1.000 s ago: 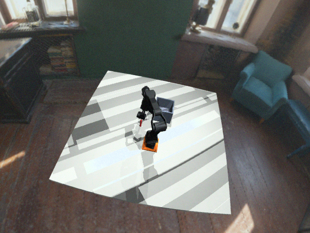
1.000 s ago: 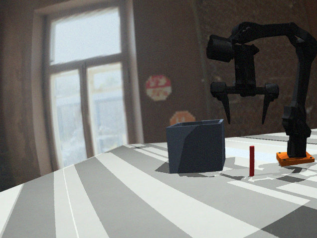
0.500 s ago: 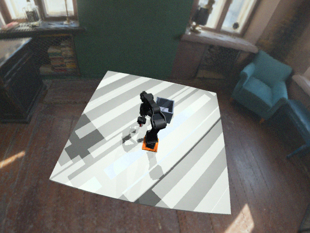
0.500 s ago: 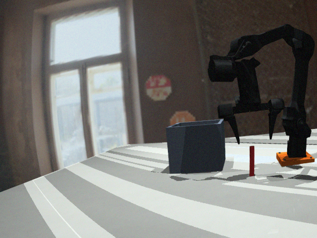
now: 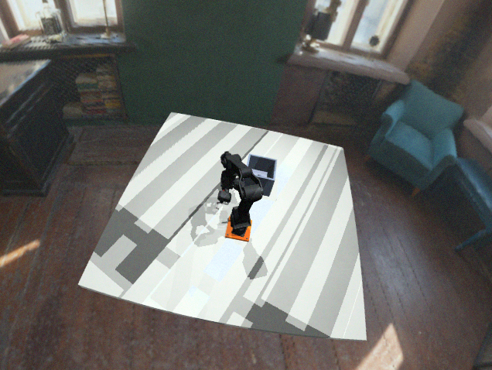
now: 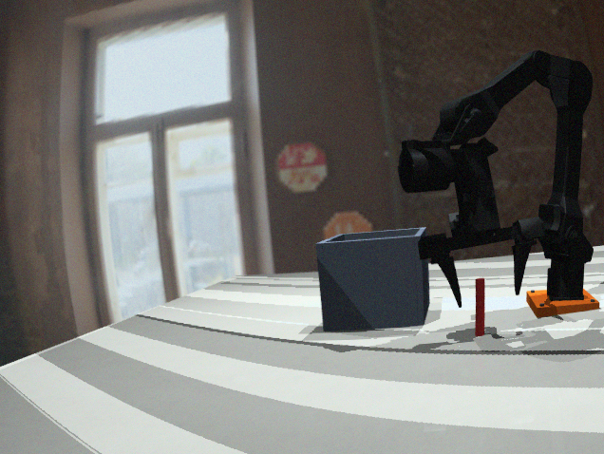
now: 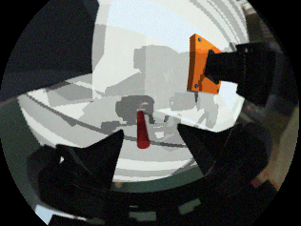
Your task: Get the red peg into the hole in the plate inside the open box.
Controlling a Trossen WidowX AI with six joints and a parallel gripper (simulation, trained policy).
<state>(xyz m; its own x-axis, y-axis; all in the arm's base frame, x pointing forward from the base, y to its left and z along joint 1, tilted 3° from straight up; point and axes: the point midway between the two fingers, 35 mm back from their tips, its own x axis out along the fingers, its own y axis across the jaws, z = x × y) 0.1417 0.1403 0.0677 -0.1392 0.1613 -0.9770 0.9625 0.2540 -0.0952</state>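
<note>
Red peg [image 6: 480, 307] [image 7: 142, 130] upright on table; blue-grey box [image 5: 268, 186] [image 6: 373, 283] open-topped.

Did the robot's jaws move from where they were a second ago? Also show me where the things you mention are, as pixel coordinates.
Yes. The jaws [image 6: 488, 301] came down: they were above the box [image 6: 373, 288], and now their tips hang below its rim.
</note>
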